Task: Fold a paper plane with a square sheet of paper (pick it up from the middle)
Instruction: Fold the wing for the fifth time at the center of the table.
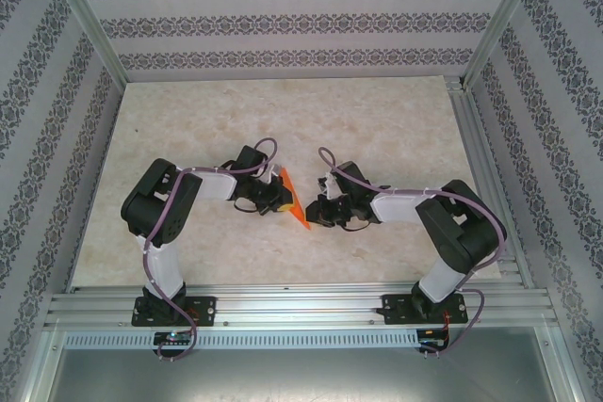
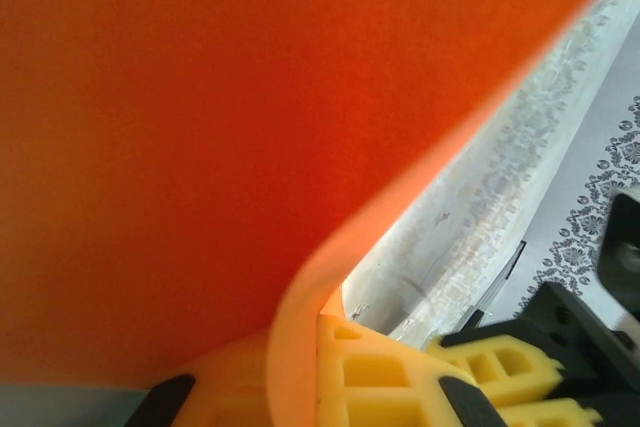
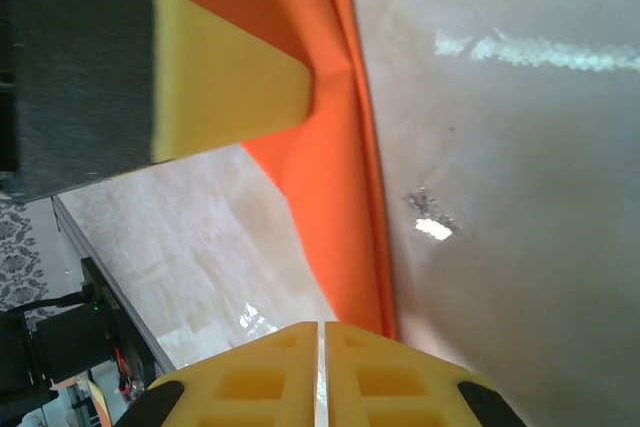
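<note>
The folded orange paper (image 1: 295, 204) is clamped by the left jaws; the right jaws, at its 3 o'clock, are slightly open.

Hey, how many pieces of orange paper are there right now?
1. One folded orange sheet is over the middle of the table, pinched by the left end effector, with the right end effector close beside it. Another could be hidden from these views.

White arms (image 1: 166, 268), purple cables (image 1: 267, 145), yellow jaws
</note>
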{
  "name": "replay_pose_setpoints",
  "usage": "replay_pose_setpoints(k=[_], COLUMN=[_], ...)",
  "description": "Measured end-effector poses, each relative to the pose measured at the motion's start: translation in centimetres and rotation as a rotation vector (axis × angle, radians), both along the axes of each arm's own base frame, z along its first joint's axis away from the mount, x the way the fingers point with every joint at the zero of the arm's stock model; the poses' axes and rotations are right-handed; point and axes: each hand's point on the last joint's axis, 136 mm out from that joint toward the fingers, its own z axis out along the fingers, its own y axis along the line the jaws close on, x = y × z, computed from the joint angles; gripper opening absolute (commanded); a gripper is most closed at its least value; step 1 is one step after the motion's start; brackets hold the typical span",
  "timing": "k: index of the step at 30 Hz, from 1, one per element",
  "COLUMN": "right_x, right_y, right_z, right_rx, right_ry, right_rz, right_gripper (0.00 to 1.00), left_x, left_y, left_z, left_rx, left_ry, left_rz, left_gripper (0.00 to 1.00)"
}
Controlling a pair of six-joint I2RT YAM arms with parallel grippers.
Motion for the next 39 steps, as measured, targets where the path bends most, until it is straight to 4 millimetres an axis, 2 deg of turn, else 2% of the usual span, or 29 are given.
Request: replay_pose_setpoints(k=[5, 12, 21, 26, 29, 34, 39], right_x=[-0.3, -0.5, -0.3, -0.3, 0.5, 1.9, 2.1], right_y=[0.2, 0.7, 0.5, 0.6, 1.1, 2.0, 2.5], right_z=[-1.4, -1.6, -1.6, -0.1, 1.3, 2.1, 0.1], right_rx=[-0.013, -0.063, -0.148, -0.134, -0.092, -0.063, -0.077], right_ry=[0.039, 0.037, 0.028, 0.012, -0.017, -0.04, 0.0], right_rz=[0.007, 0.046, 0.072, 0.065, 0.044, 0.03, 0.033], right_gripper=[0.1, 0.1, 0.1, 0.1, 0.09, 0.09, 0.08], left_x=[0.1, 0.1, 0.0, 0.0, 0.0, 0.0, 0.0], left_y=[0.3, 0.6, 0.8, 0.8, 0.8, 0.8, 0.8], left_z=[0.0, -0.1, -0.1, -0.1, -0.1, -0.1, -0.1], left_rx=[-0.006, -0.006, -0.009, -0.009, -0.009, -0.009, -0.009], left_ry=[0.003, 0.006, 0.004, 0.003, 0.004, 0.004, 0.004], left_rz=[-0.002, -0.003, -0.012, -0.013, -0.013, -0.013, -0.013], left_gripper=[0.01, 0.01, 0.01, 0.01, 0.01, 0.01, 0.01])
